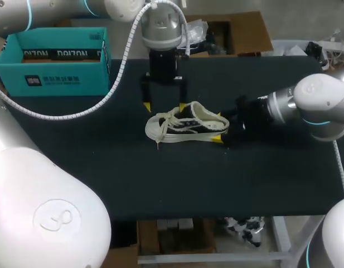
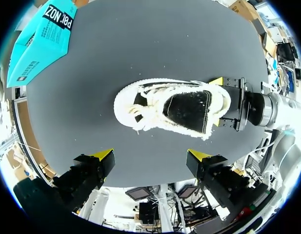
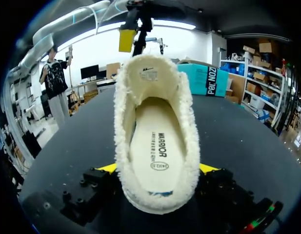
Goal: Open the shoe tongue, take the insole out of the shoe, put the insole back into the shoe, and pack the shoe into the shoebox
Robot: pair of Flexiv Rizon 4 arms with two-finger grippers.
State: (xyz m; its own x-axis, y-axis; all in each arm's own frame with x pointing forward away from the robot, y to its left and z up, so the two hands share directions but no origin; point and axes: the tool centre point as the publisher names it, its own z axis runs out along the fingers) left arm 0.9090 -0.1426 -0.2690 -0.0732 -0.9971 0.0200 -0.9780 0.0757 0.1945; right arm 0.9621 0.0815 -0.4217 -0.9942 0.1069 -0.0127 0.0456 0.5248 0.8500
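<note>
At the table's [image 1: 160, 184] middle the right gripper [image 1: 218, 127] clasps the shoe [image 1: 185, 125] by its heel from both sides, steadying it. The insole [image 3: 155, 146] lies inside, the tongue [image 3: 149, 73] stands lifted, and the laces [image 1: 160, 125] are loose. Just beyond, the left gripper [image 1: 164, 105] hangs released by the shoe's far side, touching nothing. The likely step is pulling the insole out (or, if that is done, packing; these views cannot settle it). Next the left fingers must drop into the opening and pinch the insole's edge. The box [image 1: 54, 78] sits far left, well apart.

Dark table [image 1: 188, 184]: shoe [image 1: 185, 125], shoebox [image 1: 54, 78]
</note>
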